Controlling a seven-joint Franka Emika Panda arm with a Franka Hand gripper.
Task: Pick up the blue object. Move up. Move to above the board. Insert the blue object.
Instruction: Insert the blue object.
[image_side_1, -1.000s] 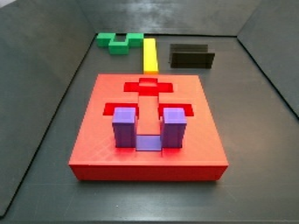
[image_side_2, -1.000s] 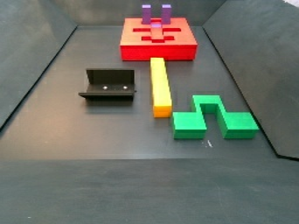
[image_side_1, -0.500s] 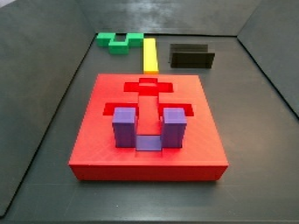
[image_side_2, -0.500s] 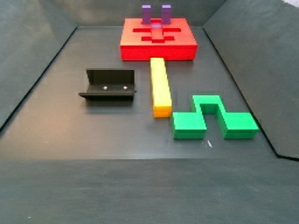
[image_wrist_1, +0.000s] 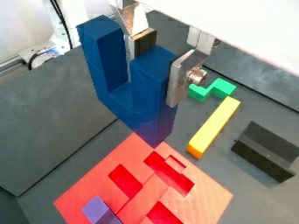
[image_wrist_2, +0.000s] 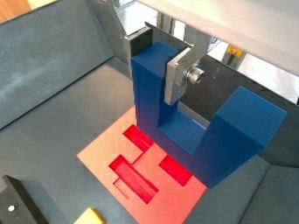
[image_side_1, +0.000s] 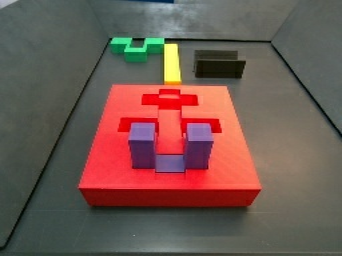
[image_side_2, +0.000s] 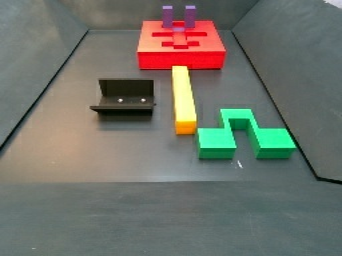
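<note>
In both wrist views my gripper (image_wrist_1: 155, 66) (image_wrist_2: 158, 61) is shut on one prong of the blue object (image_wrist_1: 128, 83) (image_wrist_2: 233, 131), a dark blue U-shaped block. It hangs in the air above the board (image_wrist_1: 140, 188) (image_wrist_2: 105, 149), prongs pointing up toward the gripper. The board is a large red slab with cut-out recesses, and it also shows in both side views (image_side_1: 120, 170) (image_side_2: 181, 58). The gripper doesn't show in the side views, and only the lower edge of the blue object shows at the top of one.
A purple U-shaped block (image_side_1: 170, 145) (image_side_2: 178, 15) stands in a recess at one end of the board. A yellow bar (image_side_1: 171, 62) (image_side_2: 183, 98), a green block (image_side_1: 136, 45) (image_side_2: 243, 135) and the fixture (image_side_1: 218, 65) (image_side_2: 127, 98) lie on the floor beyond the board.
</note>
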